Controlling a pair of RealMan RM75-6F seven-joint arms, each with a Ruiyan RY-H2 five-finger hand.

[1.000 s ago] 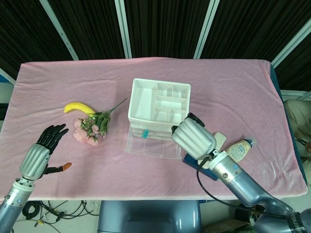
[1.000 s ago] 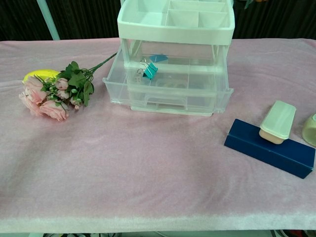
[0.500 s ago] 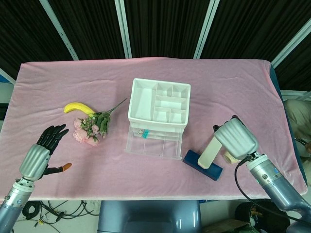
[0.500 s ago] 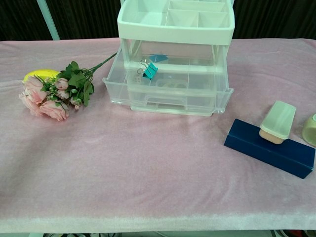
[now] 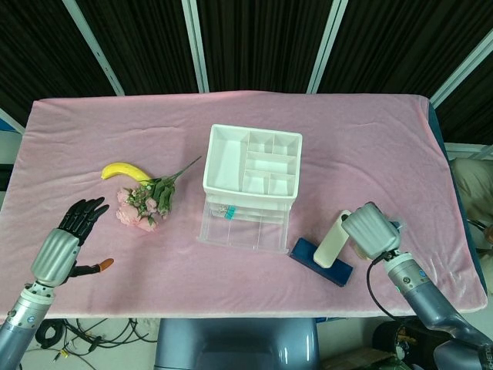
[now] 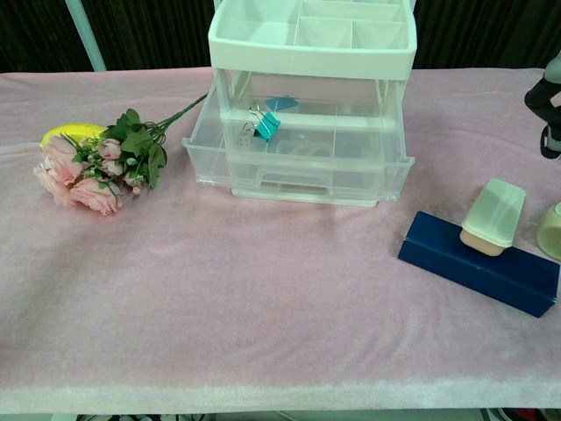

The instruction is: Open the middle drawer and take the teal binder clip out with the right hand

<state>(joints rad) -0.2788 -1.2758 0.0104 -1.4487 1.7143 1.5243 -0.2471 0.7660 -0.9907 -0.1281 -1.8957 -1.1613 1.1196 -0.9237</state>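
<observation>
The white drawer unit stands mid-table with its clear middle drawer pulled out. The teal binder clip lies in the drawer's left rear part and also shows in the head view as the teal binder clip. My right hand hovers right of the drawer, above the small bottle beyond the blue box, and holds nothing. Only its dark fingertips reach into the chest view. My left hand hangs at the near left with its fingers spread and empty.
A blue box with a cream case on it lies right of the drawer. A small bottle sits beyond it. Pink flowers and a banana lie left of the unit.
My right hand drew away from the drawer front, swung right and came back a little toward the blue box. Its fingertips now show in the chest view. The drawer stays out.
</observation>
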